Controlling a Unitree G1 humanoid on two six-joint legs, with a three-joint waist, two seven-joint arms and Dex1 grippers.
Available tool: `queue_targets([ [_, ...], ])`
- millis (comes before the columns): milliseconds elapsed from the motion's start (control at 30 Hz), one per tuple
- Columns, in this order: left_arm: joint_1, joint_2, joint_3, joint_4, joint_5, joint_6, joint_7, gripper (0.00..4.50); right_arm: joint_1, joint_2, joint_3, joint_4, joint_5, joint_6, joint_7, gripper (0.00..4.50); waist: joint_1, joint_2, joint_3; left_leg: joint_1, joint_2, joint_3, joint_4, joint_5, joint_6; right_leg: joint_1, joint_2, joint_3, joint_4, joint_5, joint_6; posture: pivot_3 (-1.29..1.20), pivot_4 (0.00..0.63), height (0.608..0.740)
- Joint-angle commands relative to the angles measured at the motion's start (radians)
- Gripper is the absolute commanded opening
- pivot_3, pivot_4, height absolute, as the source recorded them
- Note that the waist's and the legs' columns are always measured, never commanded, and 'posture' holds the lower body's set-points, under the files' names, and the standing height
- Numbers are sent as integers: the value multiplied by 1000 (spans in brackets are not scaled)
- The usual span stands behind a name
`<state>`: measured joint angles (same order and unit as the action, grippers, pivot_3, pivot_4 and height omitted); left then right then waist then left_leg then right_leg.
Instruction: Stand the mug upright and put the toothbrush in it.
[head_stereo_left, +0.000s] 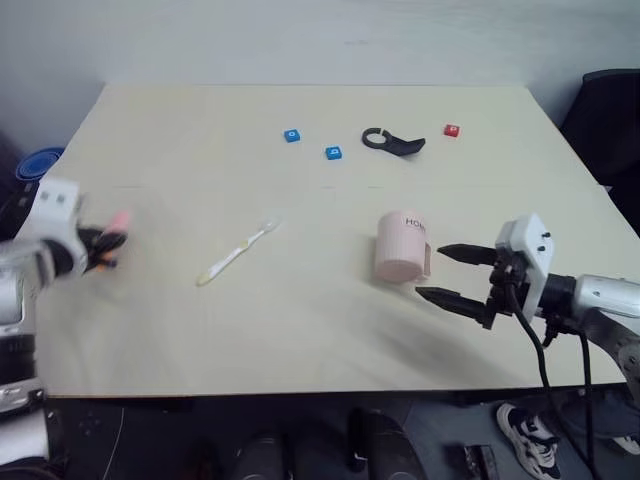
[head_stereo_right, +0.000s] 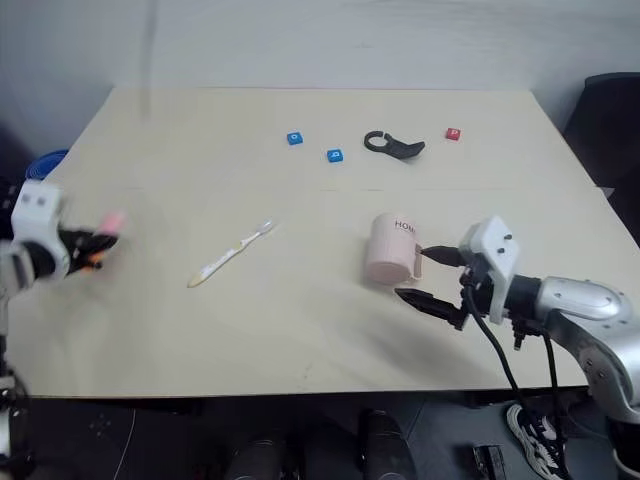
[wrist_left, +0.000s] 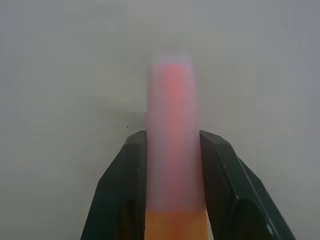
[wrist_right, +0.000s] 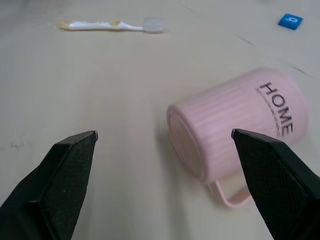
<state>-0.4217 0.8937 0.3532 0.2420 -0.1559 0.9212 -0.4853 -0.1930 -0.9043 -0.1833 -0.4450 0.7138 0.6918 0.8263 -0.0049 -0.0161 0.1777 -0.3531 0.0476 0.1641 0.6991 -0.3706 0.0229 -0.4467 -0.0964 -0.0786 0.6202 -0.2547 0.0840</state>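
Observation:
The pale pink mug (head_stereo_left: 403, 247) lies on its side right of the table's middle, its closed base towards me and its handle low on the right; "HOME" shows on its wall (wrist_right: 276, 107). The slim white toothbrush (head_stereo_left: 237, 252) lies flat on the table to the mug's left. My right gripper (head_stereo_left: 430, 271) is open just right of the mug, one finger on either side of its base end, not touching it. At the table's far left edge my left gripper (head_stereo_left: 105, 250) is shut on a pink-and-orange marker (wrist_left: 172, 125), held above the table.
Two blue blocks (head_stereo_left: 291, 135) (head_stereo_left: 333, 152), a black clip-like part (head_stereo_left: 392, 141) and a red block (head_stereo_left: 452, 130) lie at the back of the table (head_stereo_left: 300, 340). A blue bowl (head_stereo_left: 38, 162) sits beyond the left edge, a black chair (head_stereo_left: 610, 110) at the right.

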Motion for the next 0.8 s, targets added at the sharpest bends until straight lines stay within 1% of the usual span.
queue_targets([
  [33, 52, 36, 53, -21, 19, 27, 40, 1457, -46, 5, 11, 27, -22, -30, 28, 4500, 11, -4, 0, -1, 0, -1, 0, 0, 0, 0, -1, -1, 0, 0, 0, 0, 150, 740],
  [67, 67, 33, 65, -33, 18, 37, 53, 1835, -57, 5, 16, 39, -26, -30, 33, 4500, 13, -4, 0, -1, 0, -2, 1, 0, 0, 0, -1, -2, 0, 0, 0, 0, 150, 740],
  [167, 97, 29, 92, -68, 14, 66, 80, 2749, -75, 3, 23, 63, -39, -27, 43, 4500, 15, -4, 0, -1, 0, -2, 1, 0, -1, 0, -3, -2, 0, 0, 0, 0, 150, 740],
  [233, 129, 47, 108, -83, 28, 86, 100, 3364, -87, -2, 23, 76, -48, -21, 46, 4500, 9, -4, 0, -1, 0, -2, 0, -1, -1, 0, -3, -2, 0, 0, 0, 0, 150, 740],
  [300, 171, 90, 121, -89, 38, 74, 86, 3957, -95, -9, 12, 81, -48, -8, 45, 4500, 3, -4, 0, -1, 1, -1, 0, -1, -2, -1, -4, -1, 1, 0, 0, 0, 150, 740],
  [333, 174, 124, 156, -73, 28, 75, 70, 4294, -101, -15, -6, 86, -36, 8, 43, 4500, -1, -4, 0, 0, 2, -1, 0, -1, -2, -1, -5, -1, 1, 0, -1, 0, 150, 740],
  [367, 174, 160, 189, -57, 15, 70, 49, 4469, -108, -22, -24, 93, -22, 26, 41, 4500, -4, -4, 0, 0, 2, 0, 0, -2, -3, -2, -5, -1, 1, -1, -1, 0, 150, 740],
  [400, 162, 193, 218, -51, -7, 69, 17, 4469, -117, -28, -42, 102, -9, 46, 40, 4500, -7, -4, 0, 0, 3, 0, 0, -2, -4, -3, -4, 0, 2, -1, -2, 0, 150, 740],
  [467, 119, 233, 275, -87, -109, 61, -109, 4469, -162, -40, -64, 154, -2, 108, 7, 4500, -10, -5, 0, -1, 4, 1, 0, -2, -5, -5, -3, -1, 2, -2, -4, 0, 150, 740],
  [500, 89, 246, 288, -122, -175, 75, -180, 4469, -196, -43, -59, 195, -17, 138, -21, 4500, -10, -4, 0, -2, 4, 1, 0, -2, -5, -6, -3, -1, 2, -3, -5, 0, 150, 740],
  [567, 55, 263, 272, -254, -323, 91, -343, 4469, -286, -40, -21, 311, -80, 211, -102, 4500, -3, -4, 0, -1, 3, 3, 0, -2, -5, -8, -4, -3, 3, -4, -7, 0, 150, 740],
  [600, 53, 265, 251, -341, -402, 95, -428, 4469, -338, -29, -3, 382, -110, 258, -154, 4500, -2, -4, 0, -1, 2, 4, 0, -2, -5, -8, -6, -3, 4, -4, -7, 0, 150, 740],
  [667, 86, 254, 197, -498, -473, -3, -560, 4469, -413, -1, 30, 489, -157, 318, -219, 4500, -1, -3, 0, -1, 0, 5, 0, -2, -5, -9, -14, -4, 5, -4, -8, 0, 150, 740],
  [733, 85, 235, 99, -602, -513, -58, -621, 4469, -465, 40, 52, 563, -172, 373, -248, 4500, -4, -2, 0, -2, 0, 8, -1, -3, -5, -12, -15, -6, 6, -5, -8, 0, 150, 740],
  [800, 38, 212, -32, -642, -515, -91, -644, 4469, -515, 85, 69, 620, -184, 448, -281, 4500, -9, -1, 0, -3, 1, 10, -1, -2, -6, -14, -12, -6, 8, -5, -9, 0, 150, 740],
])
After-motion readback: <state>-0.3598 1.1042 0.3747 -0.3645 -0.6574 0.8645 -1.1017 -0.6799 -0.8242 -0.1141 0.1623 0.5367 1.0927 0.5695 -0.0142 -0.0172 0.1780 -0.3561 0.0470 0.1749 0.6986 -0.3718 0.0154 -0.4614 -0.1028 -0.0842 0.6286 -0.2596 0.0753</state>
